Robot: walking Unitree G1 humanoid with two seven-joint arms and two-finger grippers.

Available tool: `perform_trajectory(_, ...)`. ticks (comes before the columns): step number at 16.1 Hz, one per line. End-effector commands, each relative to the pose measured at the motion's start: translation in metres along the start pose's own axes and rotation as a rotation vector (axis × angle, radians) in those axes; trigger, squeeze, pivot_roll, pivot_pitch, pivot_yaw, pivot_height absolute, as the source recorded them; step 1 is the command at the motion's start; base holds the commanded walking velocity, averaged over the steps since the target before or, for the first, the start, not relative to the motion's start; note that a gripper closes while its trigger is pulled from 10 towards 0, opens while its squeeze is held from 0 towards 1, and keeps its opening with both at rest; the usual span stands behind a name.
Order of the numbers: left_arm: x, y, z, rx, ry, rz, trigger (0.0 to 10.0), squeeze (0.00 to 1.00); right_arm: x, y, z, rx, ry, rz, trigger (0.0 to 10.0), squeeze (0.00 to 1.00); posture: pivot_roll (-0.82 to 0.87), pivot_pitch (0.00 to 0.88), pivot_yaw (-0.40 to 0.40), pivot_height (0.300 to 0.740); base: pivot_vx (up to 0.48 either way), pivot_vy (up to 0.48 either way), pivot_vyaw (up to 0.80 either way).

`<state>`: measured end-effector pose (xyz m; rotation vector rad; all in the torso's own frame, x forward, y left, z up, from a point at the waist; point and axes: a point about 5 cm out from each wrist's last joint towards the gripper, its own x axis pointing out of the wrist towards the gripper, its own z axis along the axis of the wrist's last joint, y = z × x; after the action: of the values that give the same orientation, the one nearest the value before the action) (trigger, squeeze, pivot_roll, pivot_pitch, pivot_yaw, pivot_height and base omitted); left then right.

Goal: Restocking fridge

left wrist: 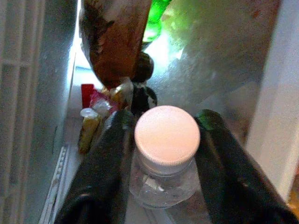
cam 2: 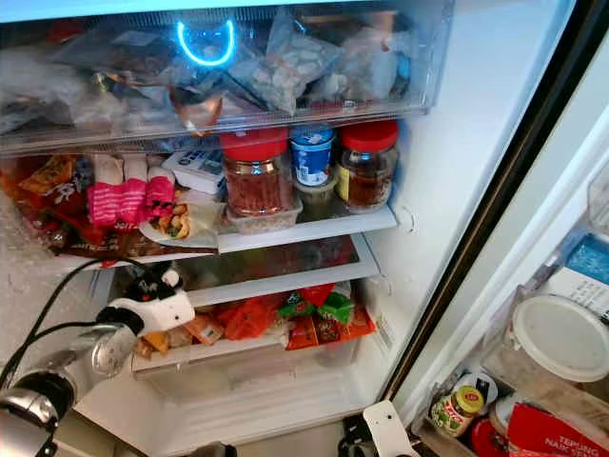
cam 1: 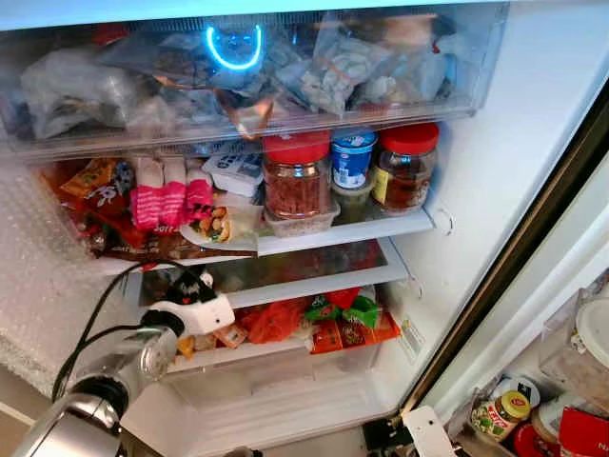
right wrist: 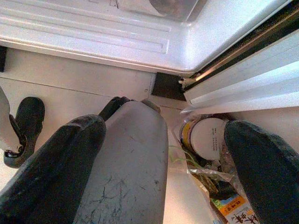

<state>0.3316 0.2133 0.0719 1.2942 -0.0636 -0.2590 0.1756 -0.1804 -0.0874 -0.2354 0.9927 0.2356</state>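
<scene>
The fridge stands open in front of me. My left gripper (cam 1: 193, 286) reaches in at the left end of the lower glass shelf (cam 1: 314, 278). In the left wrist view its black fingers (left wrist: 110, 158) are shut on either side of a small clear bottle (left wrist: 167, 140) with a pale round cap. The bottle stands upright, with small packets and a brown bag behind it. My right gripper (right wrist: 166, 133) hangs low by the fridge's bottom edge, open, with the floor and a grey robot part beneath it.
Two red-lidded jars (cam 1: 297, 176) and a blue-lidded tub (cam 1: 352, 157) crowd the upper shelf beside pink packets (cam 1: 171, 200). A clear drawer (cam 1: 257, 67) of bags sits above. Orange and green packs (cam 1: 333, 319) lie right of my left gripper. Door shelf jars (cam 1: 504, 409) sit at the lower right.
</scene>
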Motion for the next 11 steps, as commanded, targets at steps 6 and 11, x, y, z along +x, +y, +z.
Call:
perform_trajectory(6,0.0025,0.0123,-0.0075,-0.069,0.046,0.048,10.0,1.00,-0.0031,0.0037,-0.0203,0.007,0.076,0.011,10.0,0.00,-0.02,0.046,-0.011,0.647,0.000,0.000,0.00)
perform_trajectory(11,0.0029,0.0130,-0.0096,-0.116,0.063,0.014,10.0,1.00,-0.0033,0.0026,-0.0208,-0.003,0.080,0.008,10.0,0.00,-0.02,0.045,-0.012,0.647,0.000,0.000,0.00)
